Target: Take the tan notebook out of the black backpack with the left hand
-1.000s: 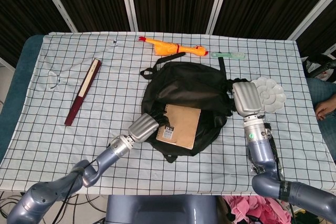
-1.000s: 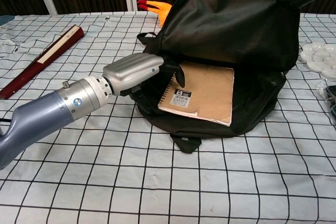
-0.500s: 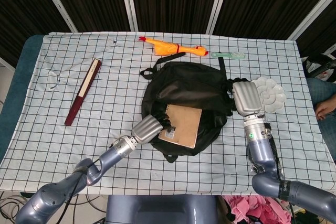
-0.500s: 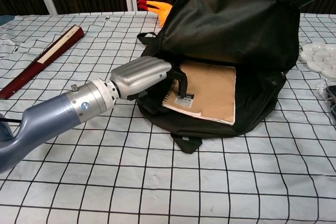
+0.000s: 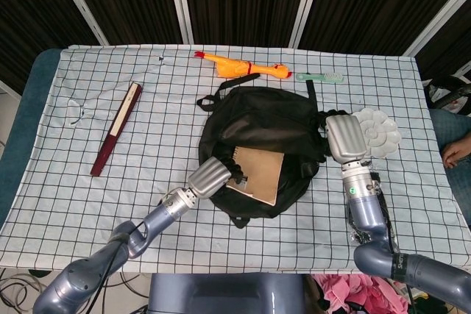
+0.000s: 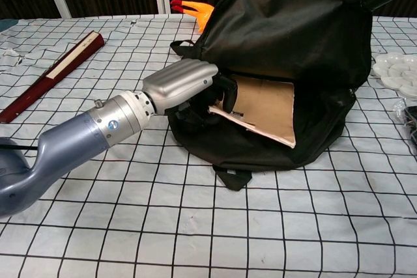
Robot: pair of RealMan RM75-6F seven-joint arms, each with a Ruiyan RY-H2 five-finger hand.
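Right now I have the left hand [image 6: 189, 86] at the mouth of the black backpack [image 5: 257, 119], which I'll use as my landmark. Its dark fingers [image 6: 225, 96] curl over the spiral-bound left edge of the tan notebook [image 6: 267, 105], and that edge looks lifted off the bag's lower flap, so I read the hand as gripping the notebook. The notebook sits inside the open mouth of the backpack, tilted, with its far edge tucked under the upper flap and its near right corner resting on the lower flap.

My right hand [image 5: 346, 137] is just beside the backpack's right side, palm facing down; from the head view I cannot tell whether its fingers are spread or curled, and the chest view shows just its dark fingers at the backpack's raised flap.

Behind the backpack lies an orange rubber chicken [image 5: 239, 68], with a green comb [image 5: 320, 77] to its right. A white flower-shaped tray [image 5: 379, 131] lies right of the backpack, partly under my right hand. Well to the left of the backpack a dark red folded fan [image 5: 116, 129] lies slantwise on the checked tablecloth [image 5: 88, 196].
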